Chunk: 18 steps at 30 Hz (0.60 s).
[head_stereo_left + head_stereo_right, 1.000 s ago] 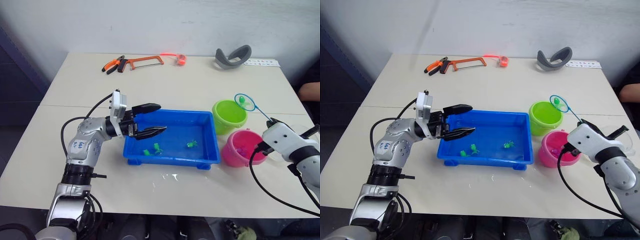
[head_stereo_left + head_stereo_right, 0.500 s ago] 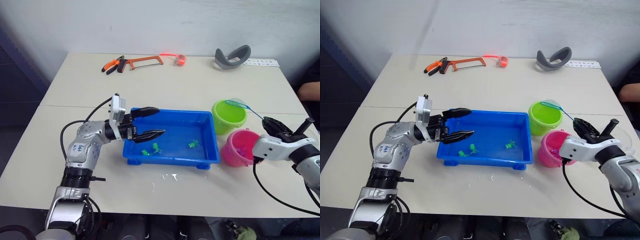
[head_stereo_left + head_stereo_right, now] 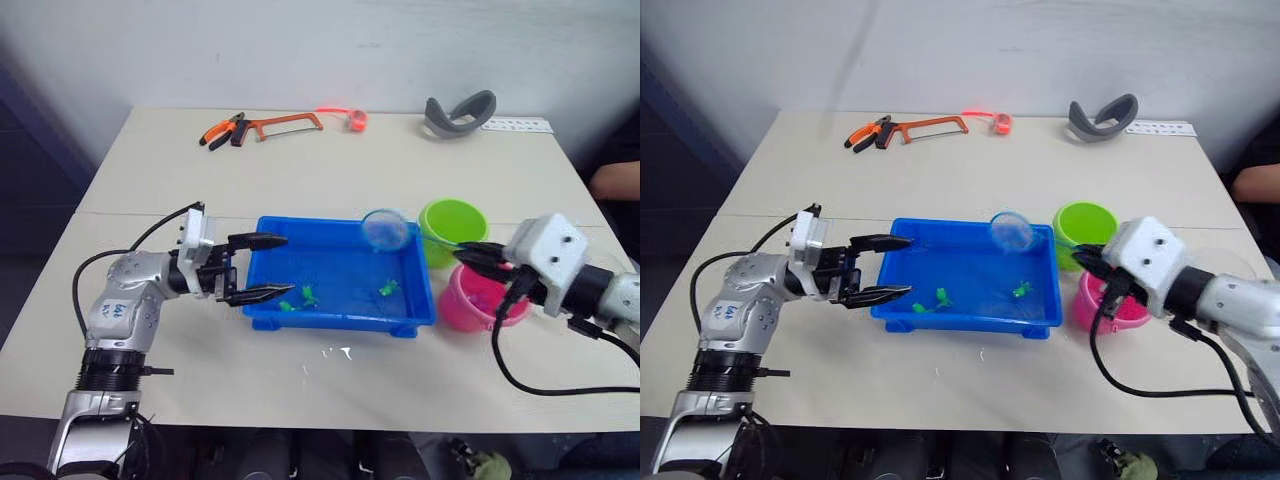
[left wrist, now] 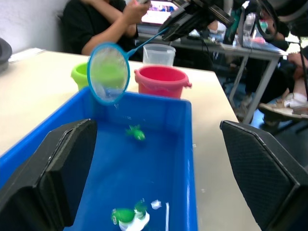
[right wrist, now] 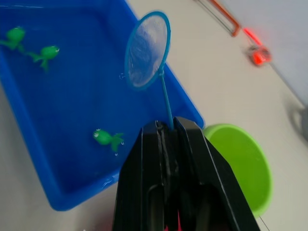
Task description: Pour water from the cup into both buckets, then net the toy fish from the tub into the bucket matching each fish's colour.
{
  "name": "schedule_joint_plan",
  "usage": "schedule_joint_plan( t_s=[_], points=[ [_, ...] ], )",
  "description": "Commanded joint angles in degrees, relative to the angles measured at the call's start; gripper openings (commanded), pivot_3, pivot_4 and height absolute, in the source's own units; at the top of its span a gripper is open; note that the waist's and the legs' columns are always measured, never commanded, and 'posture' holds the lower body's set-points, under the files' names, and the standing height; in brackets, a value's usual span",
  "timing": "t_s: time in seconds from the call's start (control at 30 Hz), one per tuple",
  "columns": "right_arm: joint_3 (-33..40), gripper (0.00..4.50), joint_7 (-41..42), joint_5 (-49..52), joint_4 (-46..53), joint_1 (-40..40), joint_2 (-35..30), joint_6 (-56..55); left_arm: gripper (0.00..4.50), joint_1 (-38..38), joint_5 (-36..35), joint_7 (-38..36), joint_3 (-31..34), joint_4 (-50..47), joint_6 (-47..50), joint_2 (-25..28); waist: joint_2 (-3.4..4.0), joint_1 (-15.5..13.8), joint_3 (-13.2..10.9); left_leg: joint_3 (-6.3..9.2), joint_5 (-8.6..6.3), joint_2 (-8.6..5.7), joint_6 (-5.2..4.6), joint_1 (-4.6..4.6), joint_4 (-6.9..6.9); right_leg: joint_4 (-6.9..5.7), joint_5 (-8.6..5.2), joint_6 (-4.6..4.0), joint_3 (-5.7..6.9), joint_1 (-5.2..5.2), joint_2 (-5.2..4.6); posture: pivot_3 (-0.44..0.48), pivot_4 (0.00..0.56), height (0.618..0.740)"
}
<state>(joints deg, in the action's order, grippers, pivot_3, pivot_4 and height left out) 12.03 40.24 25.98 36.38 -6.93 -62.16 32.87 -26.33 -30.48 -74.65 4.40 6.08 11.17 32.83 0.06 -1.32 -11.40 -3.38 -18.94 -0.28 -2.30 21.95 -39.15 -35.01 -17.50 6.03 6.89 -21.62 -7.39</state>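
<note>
Blue and shallow, the rectangular plastic tub [image 3: 345, 284] lies nearest on the pale table [image 3: 300, 180], holding water and three small green plastic toy fish [image 3: 384, 289]; two of them sit toward its 7 o'clock corner, one toward 4 o'clock. At the tub's 9 o'clock rim the left gripper [image 3: 255, 268] has its two black fingers spread wide with nothing between them, both well above the wall, not touching the tub. From 3 o'clock the right gripper [image 3: 477, 258] is clamped on the thin handle of a small round blue-rimmed net [image 3: 385, 229], whose hoop hangs empty over the tub's 1 o'clock corner, likely poised to dip for another fish. Just beside the tub at 3 o'clock stands the pink plastic bucket [image 3: 470, 300], with the lime-green plastic bucket [image 3: 452, 222] touching it further back. The clear plastic cup [image 4: 159, 54] stands to the right of the pink bucket. Far off, near 12 o'clock, lie orange pliers [image 3: 222, 129] and a hacksaw [image 3: 285, 124].
</note>
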Motion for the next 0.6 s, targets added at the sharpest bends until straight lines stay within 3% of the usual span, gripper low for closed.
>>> schedule_joint_plan(
  t_s=[0.03, 0.17, 0.33, 0.6],
  points=[
    [-9.65, 0.00, 0.58, -13.35, -2.49, -4.35, -4.23, -5.45, 4.45, 1.47, -0.39, 0.10, 0.92, -2.21, -1.09, 0.52, 0.00, -0.18, 0.00, 0.03, -0.01, -0.03, -0.01, 0.03, 0.00, 0.02, 0.00, 0.00, 0.04, 0.00, -0.03, 0.000, 0.150, 0.740],
    [-14.86, 0.00, 1.20, -23.26, -5.47, -6.62, -7.33, -11.91, 4.45, 2.94, -0.59, 1.53, 0.70, -4.10, -0.55, -0.07, -0.01, -0.18, 0.00, 0.01, -0.03, -0.11, -0.07, 0.12, -0.01, 0.05, 0.01, 0.03, 0.10, -0.05, -0.07, 0.000, 0.150, 0.740],
    [-18.10, 0.00, 1.79, -30.46, -9.56, -10.25, -6.45, -16.50, 4.45, 4.23, 0.24, 1.16, -0.29, -4.94, -0.65, 0.66, 0.00, 0.03, 0.00, -0.08, -0.02, -0.12, -0.06, 0.15, -0.01, 0.01, 0.02, 0.06, 0.21, -0.10, 0.00, 0.000, 0.150, 0.740],
    [-20.51, 0.00, 14.62, -27.76, -9.04, -15.13, -6.29, -11.79, 4.45, 4.07, 0.74, 0.60, -0.87, -4.17, -1.68, 0.52, -0.01, -0.03, 0.00, -0.10, 0.02, -0.09, -0.03, 0.11, -0.03, -0.03, 0.01, 0.05, 0.16, -0.10, 0.02, 0.000, 0.150, 0.740]
  ],
)
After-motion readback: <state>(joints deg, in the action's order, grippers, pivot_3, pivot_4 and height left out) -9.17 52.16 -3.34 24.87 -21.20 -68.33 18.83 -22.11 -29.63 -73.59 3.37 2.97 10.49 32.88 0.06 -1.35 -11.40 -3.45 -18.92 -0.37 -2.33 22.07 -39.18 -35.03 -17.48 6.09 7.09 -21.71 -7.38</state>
